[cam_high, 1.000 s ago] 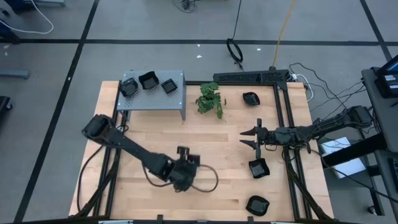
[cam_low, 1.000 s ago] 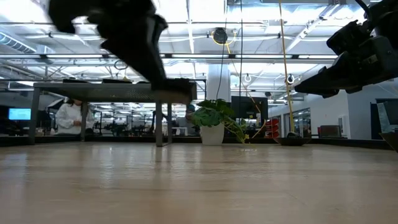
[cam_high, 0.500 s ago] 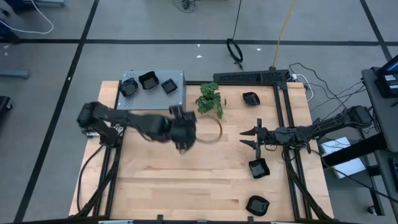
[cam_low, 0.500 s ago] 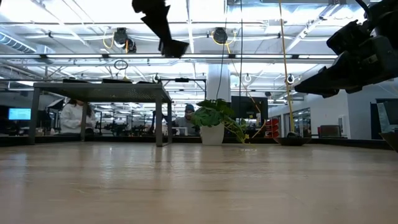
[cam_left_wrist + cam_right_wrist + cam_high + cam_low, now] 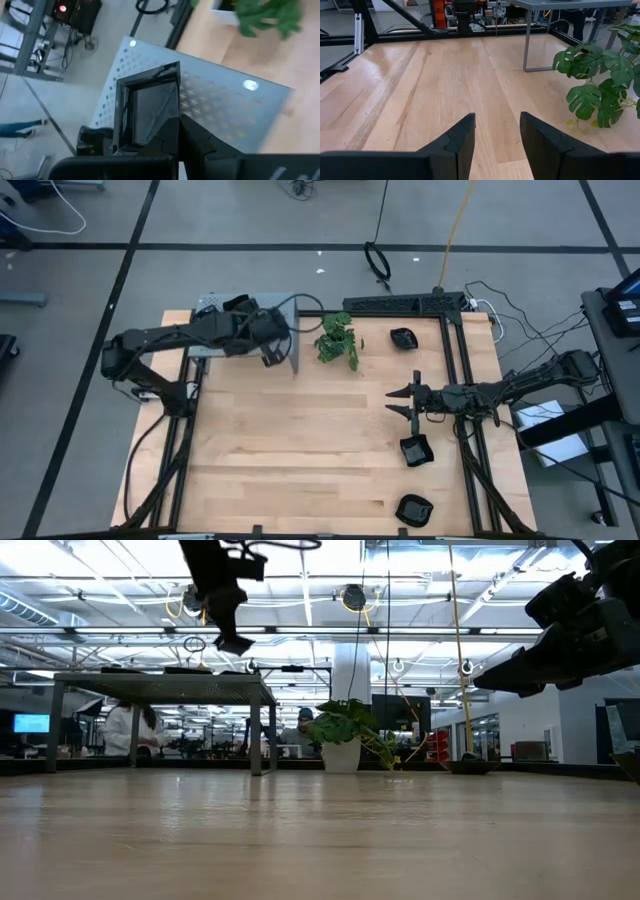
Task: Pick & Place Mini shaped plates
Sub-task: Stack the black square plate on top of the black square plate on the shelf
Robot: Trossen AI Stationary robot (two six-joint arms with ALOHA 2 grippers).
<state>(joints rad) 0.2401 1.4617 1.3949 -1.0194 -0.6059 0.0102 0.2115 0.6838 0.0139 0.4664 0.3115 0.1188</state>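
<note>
Mini shaped plate [image 5: 150, 117], a square black dish, is clamped in the left gripper [image 5: 268, 350], whose jaws are closed on its rim. Over the last second the left arm has swung from the table's 6 o'clock area up to the grey perforated shelf [image 5: 290, 305] at 11 o'clock, carrying the dish above it; the dish appears not yet set down. Judgement: transport is complete and placement is pending. The right gripper [image 5: 397, 402] hangs unchanged at 3 o'clock, jaws apart and empty, beside a loose dish [image 5: 415, 450]. Two more dishes lie at 1 o'clock [image 5: 403, 338] and 5 o'clock [image 5: 414, 509]. The potted plant [image 5: 338, 340] stands just beside the shelf.
</note>
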